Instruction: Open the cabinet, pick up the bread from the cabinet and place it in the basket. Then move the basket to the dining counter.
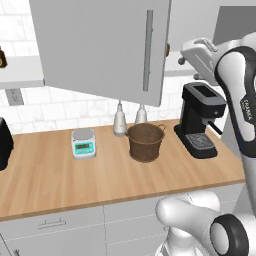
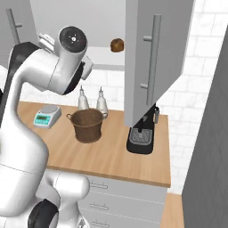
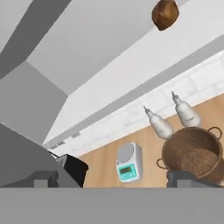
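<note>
The cabinet stands open, its pale grey doors (image 1: 100, 45) (image 2: 151, 58) swung out over the worktop. The bread (image 2: 117, 44), a small brown loaf, lies on the pale shelf inside; the hand view has it (image 3: 165, 14) at the top right. My gripper (image 3: 116, 179) is open, its fingertips wide apart with nothing between them. It is raised near the shelf, some way short of the bread. The dark brown basket (image 1: 145, 141) (image 2: 87, 124) (image 3: 192, 153) stands empty on the worktop below. The dining counter is out of view.
A white-and-teal scale (image 1: 83, 142) sits left of the basket and two pale bottles (image 1: 120, 120) stand behind it. A black coffee machine (image 1: 200, 120) (image 2: 142, 133) is at the right under the open door. A dark appliance (image 1: 4, 142) is at the far left.
</note>
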